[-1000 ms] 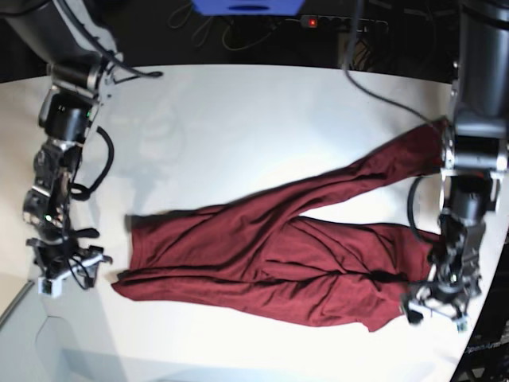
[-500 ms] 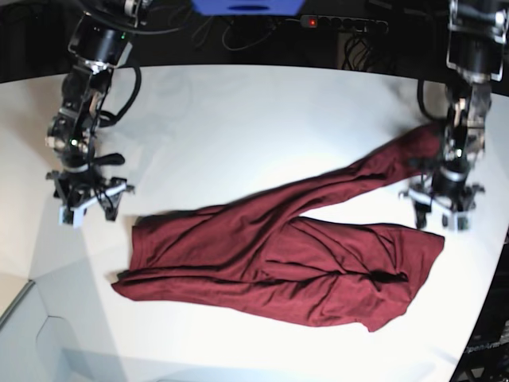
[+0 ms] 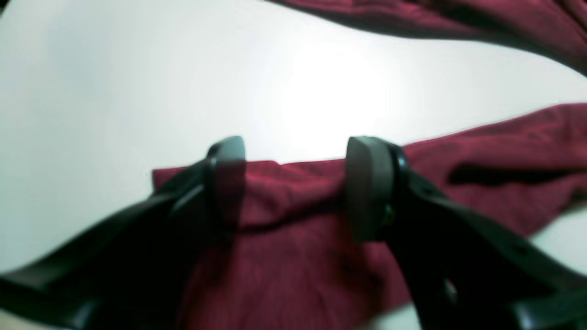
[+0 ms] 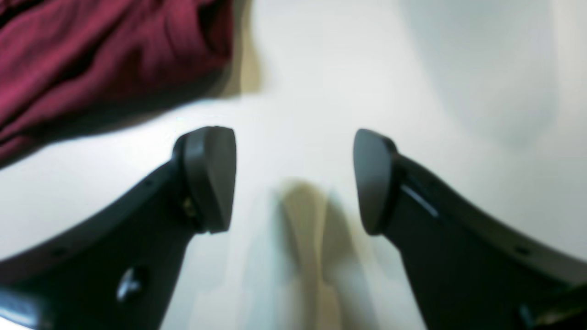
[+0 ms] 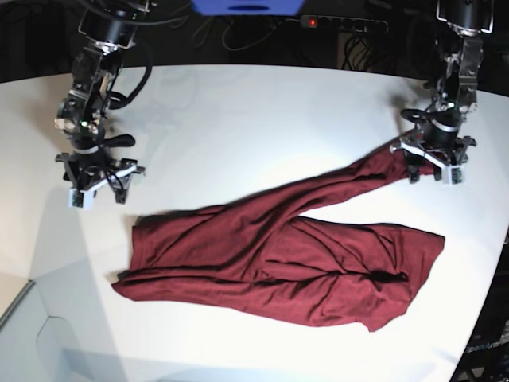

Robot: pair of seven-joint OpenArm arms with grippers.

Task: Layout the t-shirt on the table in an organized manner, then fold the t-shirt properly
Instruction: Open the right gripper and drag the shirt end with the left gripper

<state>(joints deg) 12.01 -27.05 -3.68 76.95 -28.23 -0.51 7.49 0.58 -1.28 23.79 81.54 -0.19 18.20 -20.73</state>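
Note:
The dark maroon t-shirt [image 5: 278,251] lies wrinkled and bunched across the white table [image 5: 238,119], with one long strip reaching up to the right. My left gripper [image 5: 430,165] is open just above the upper right end of that strip. In the left wrist view the open gripper [image 3: 293,183] straddles a corner of the t-shirt [image 3: 298,220]. My right gripper [image 5: 96,185] is open over bare table, left of and above the shirt's left edge. In the right wrist view the gripper [image 4: 293,178] is empty, with the t-shirt [image 4: 91,55] at the upper left.
A blue object [image 5: 246,6] and a power strip [image 5: 342,22] with cables lie beyond the table's far edge. The table's curved edge runs close to my left gripper on the right. A lower grey surface [image 5: 32,342] shows at the bottom left.
Both arms have swung from the near side towards the far side of the table. My left gripper now hovers at the shirt's upper right end. The shirt has not moved.

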